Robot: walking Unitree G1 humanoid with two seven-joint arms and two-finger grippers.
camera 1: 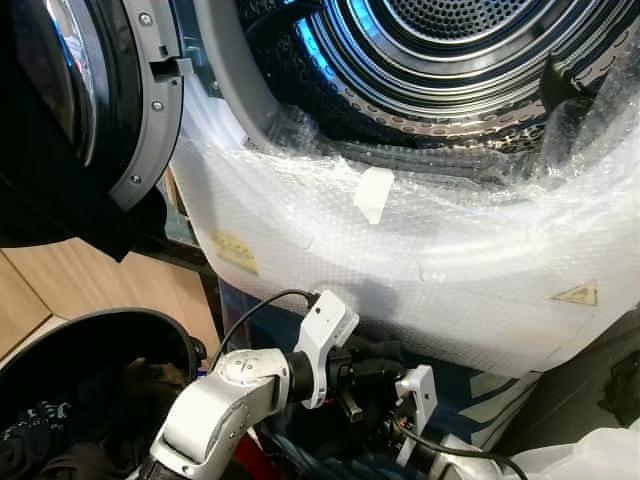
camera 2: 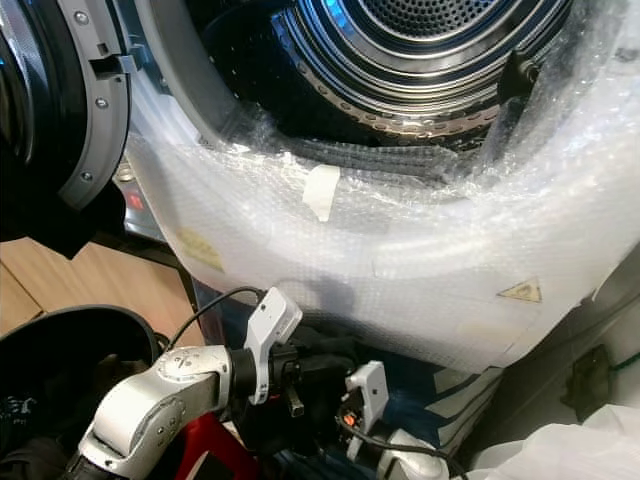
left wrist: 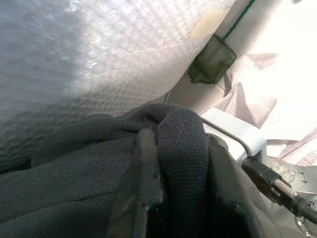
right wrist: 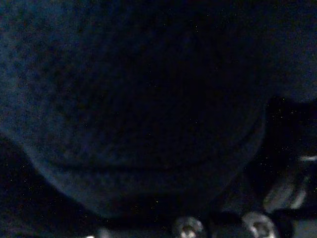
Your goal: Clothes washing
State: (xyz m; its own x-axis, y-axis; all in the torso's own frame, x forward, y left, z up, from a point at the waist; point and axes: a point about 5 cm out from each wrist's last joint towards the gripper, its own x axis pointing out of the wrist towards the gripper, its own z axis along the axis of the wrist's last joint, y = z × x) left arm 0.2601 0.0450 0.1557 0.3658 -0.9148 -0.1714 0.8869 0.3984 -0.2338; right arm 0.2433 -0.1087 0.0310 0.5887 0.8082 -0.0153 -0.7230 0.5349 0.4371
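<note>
Left gripper [left wrist: 171,198] clamped on dark garment [left wrist: 89,168], bubble-wrapped washing machine [camera 1: 420,240] just above it (door [camera 1: 90,110] open), right gripper [camera 1: 400,415] beside it, fingers' state cannot be told.

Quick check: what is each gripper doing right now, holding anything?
Left gripper: shut on the dark garment, below the washer's wrapped front.
Right gripper: in view, against dark cloth; cannot be told.

Home laundry corner: bubble-wrapped washing machine [camera 1: 430,250], wood floor [camera 1: 110,290], laundry basket [camera 1: 100,345].
</note>
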